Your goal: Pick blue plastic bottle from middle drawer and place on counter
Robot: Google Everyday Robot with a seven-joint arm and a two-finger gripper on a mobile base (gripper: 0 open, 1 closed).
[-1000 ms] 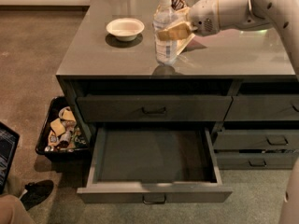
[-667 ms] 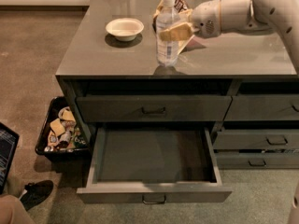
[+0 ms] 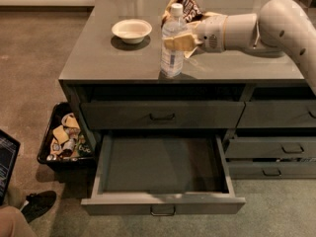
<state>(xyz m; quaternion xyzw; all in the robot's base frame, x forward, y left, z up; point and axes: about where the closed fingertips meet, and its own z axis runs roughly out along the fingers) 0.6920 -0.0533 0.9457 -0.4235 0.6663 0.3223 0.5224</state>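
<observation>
The blue plastic bottle (image 3: 172, 46), clear with a white cap, stands upright on the grey counter (image 3: 98, 56) near its front edge. My gripper (image 3: 180, 41) reaches in from the right on the white arm. Its tan fingers (image 3: 178, 41) are closed around the bottle's upper body. The middle drawer (image 3: 163, 164) is pulled wide open below the counter, and its flat interior is bare.
A white bowl (image 3: 131, 30) sits on the counter left of the bottle. A brown snack bag (image 3: 187, 6) lies behind the gripper. A black bin of snacks (image 3: 64, 137) stands on the floor left of the cabinet. A person's shoe (image 3: 37, 204) and a laptop (image 3: 6, 162) are at the lower left.
My gripper has carried the bottle a little left and down toward the counter's front; the bottle's base now rests on the counter.
</observation>
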